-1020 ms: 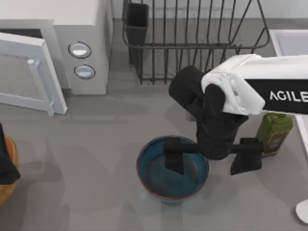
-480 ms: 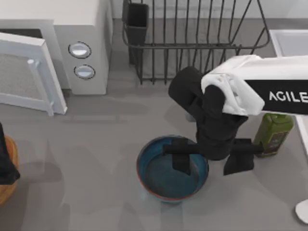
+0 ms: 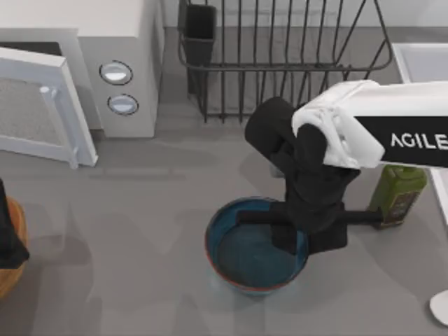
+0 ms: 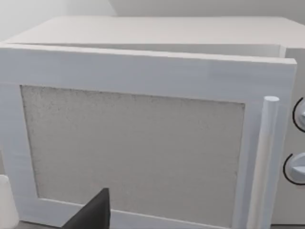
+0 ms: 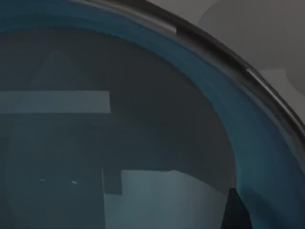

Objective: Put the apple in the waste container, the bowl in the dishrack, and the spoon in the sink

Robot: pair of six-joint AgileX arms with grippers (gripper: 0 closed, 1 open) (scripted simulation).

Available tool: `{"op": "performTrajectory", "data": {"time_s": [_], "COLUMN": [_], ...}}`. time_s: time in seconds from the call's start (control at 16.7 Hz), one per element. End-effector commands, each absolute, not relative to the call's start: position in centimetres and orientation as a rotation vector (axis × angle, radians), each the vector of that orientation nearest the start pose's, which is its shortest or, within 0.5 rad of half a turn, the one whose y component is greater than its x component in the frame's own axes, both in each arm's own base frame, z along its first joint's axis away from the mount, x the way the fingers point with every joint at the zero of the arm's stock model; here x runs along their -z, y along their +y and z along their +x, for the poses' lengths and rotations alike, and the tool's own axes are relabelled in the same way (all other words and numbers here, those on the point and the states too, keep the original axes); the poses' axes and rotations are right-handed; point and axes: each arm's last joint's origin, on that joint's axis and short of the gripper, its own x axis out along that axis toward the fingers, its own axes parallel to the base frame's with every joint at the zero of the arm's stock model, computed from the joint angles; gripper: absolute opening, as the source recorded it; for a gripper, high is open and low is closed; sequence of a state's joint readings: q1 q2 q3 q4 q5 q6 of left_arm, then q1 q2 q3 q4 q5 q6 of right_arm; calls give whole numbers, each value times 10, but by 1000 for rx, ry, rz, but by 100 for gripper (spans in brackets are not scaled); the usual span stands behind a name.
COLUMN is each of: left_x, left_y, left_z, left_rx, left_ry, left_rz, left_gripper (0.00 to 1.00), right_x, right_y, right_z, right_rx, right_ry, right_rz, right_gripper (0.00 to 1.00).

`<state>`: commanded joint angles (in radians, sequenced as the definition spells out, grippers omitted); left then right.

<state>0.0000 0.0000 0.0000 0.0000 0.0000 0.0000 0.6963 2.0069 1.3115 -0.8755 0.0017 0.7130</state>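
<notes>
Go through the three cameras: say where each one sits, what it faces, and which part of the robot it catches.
Top view: above the table, looking down at the bowl, dishrack and microwave; the right gripper straddles the bowl's rim.
Left wrist view: faces the microwave door; a dark finger shows.
Right wrist view: close over the bowl, as in the top view.

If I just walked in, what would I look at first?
Most likely the big white and black right arm, whose right gripper has its jaws pinched on the right side of the blue bowl's rim near the table's front middle. Behind it stands the black wire dishrack, and at the back left a white microwave with its door swung open. A green bottle stands right of the bowl.
</notes>
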Motion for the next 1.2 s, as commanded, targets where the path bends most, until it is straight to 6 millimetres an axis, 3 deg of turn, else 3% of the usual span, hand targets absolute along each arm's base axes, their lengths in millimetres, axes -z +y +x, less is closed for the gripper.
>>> {"op": "performTrajectory", "data": {"time_s": [0.6, 1.08, 1.2], "left_x": [-160, -160, -160], "left_y": [-1, -1, -1], "left_z": [106, 106, 106], "left_rx": [0, 0, 0], "left_ry": [0, 0, 0], "left_rz": [0, 0, 0], "left_gripper": [100, 100, 100], "right_x": [-135, -220, -230], "right_y": [236, 236, 235], "right_z": [279, 279, 278], "right_rx": [5, 13, 8], "right_ry": [1566, 1575, 1569], "right_rz": [11, 6, 9], "right_gripper": [0, 0, 0]}}
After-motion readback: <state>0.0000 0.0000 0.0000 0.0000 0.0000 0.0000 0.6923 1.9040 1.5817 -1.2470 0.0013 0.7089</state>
